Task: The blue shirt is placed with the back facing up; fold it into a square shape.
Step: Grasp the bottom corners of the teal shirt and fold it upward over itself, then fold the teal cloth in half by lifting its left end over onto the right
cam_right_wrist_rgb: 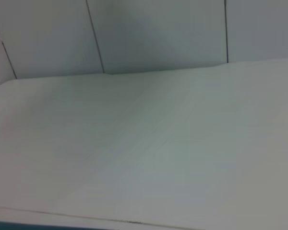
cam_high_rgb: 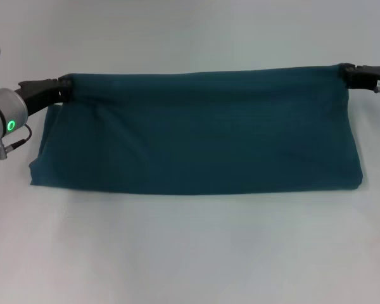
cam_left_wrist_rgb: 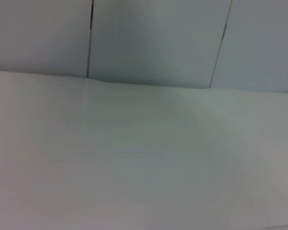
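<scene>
The blue shirt (cam_high_rgb: 196, 136) stretches across the middle of the head view on the white table (cam_high_rgb: 190, 253), its upper edge pulled taut between the left gripper (cam_high_rgb: 64, 88), clamped on the upper-left corner, and the right gripper (cam_high_rgb: 346, 73), clamped on the upper-right corner.

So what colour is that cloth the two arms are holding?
Plain dark teal-blue, no print; the blue shirt shows best in the head view.

The head camera looks forward and down over the white bench (cam_high_rgb: 190, 253) from the near side. Both wrist cameras sit low and close over the bench, facing the panelled far wall (cam_left_wrist_rgb: 158, 38); all three views share the bench surface.
</scene>
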{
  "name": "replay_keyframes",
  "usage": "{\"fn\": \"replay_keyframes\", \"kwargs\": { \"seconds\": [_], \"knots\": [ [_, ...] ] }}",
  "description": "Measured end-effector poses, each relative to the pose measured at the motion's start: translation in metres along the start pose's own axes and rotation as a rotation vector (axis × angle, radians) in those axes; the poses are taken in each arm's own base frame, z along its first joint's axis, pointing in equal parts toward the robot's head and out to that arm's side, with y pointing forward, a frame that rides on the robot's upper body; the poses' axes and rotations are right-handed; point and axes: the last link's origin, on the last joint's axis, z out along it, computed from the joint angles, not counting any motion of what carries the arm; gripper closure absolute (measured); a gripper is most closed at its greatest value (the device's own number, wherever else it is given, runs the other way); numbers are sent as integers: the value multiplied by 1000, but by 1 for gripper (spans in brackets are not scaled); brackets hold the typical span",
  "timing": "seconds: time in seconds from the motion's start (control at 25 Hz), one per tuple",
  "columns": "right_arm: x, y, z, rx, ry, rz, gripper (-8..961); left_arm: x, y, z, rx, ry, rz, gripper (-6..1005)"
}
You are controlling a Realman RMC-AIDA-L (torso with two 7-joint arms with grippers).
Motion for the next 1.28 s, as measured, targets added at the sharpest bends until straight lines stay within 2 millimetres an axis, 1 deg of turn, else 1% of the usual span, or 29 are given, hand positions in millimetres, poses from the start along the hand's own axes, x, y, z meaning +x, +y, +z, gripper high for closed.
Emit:
{"fn": "replay_keyframes", "kwargs": {
  "seconds": [0.2, 0.44, 0.76, 0.88, 1.0, 1.08, 1.28],
  "knots": [
    [-3, 3, 4, 4, 4, -20, 921, 1, -1, 1, 9, 9, -3, 968],
    [-3, 6, 6, 8, 12, -32, 920, 1, 1, 3, 11, 7, 9, 947],
    [2, 10, 9, 10, 35, -64, 877, -2, 8, 5, 2, -5, 20, 918],
    [1, 10, 10, 27, 40, -89, 861, 0, 6, 9, 57, 2, 8, 908],
    [0, 7, 10, 48, 38, -92, 720, 1, 1, 10, 111, 11, -20, 897],
    [-1, 6, 9, 53, 35, -87, 626, 2, -1, 9, 121, 19, -34, 823],
    [-2, 0, 5, 52, 29, -62, 516, 0, -9, 3, 136, 41, -72, 628]
  ]
}}
